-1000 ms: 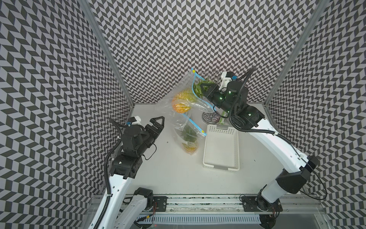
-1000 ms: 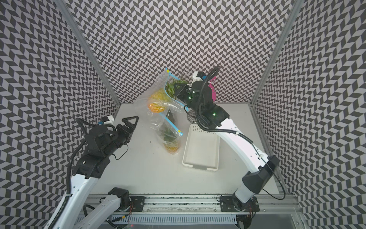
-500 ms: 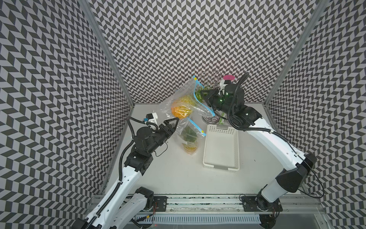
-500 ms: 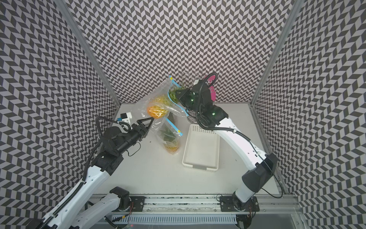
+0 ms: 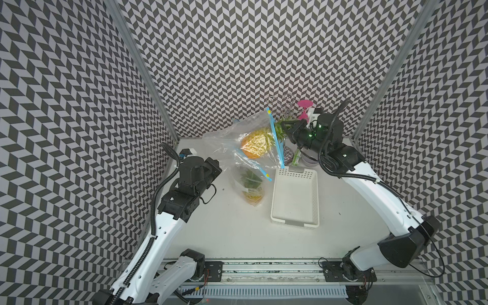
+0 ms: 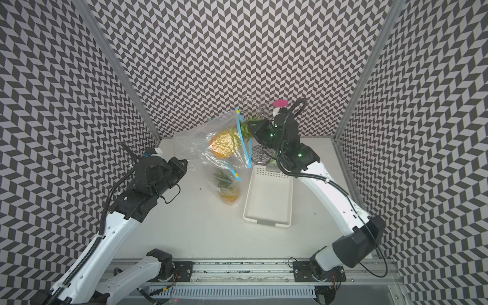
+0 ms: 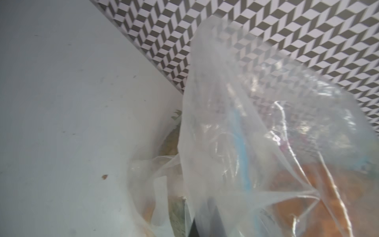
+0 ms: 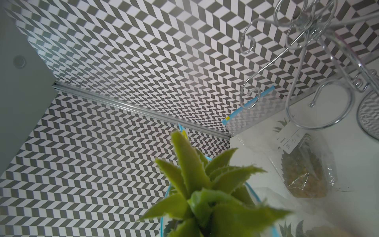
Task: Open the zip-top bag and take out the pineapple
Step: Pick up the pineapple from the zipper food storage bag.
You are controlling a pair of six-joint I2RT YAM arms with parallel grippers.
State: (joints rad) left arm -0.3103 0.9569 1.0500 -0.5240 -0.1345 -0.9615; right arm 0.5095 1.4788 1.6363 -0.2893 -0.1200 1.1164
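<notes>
While the right gripper (image 5: 286,129) is clamped on the green leafy crown of the pineapple (image 5: 254,144), the fruit hangs in the air over the back of the white table (image 5: 237,232). Its yellow body sits inside the clear zip-top bag (image 5: 227,140), and the crown pokes out through the bag's open, blue-edged mouth. The bag's closed end trails down toward the left gripper (image 5: 218,169). Its jaws are fully closed, and the left wrist view shows the bag's film bunched at their tips. A second bagged pineapple (image 5: 249,187) lies flat on the table nearer the front, just beside a white perforated basket (image 5: 274,200). A wire stand (image 5: 284,105) rises at the back wall, close to the right gripper.
</notes>
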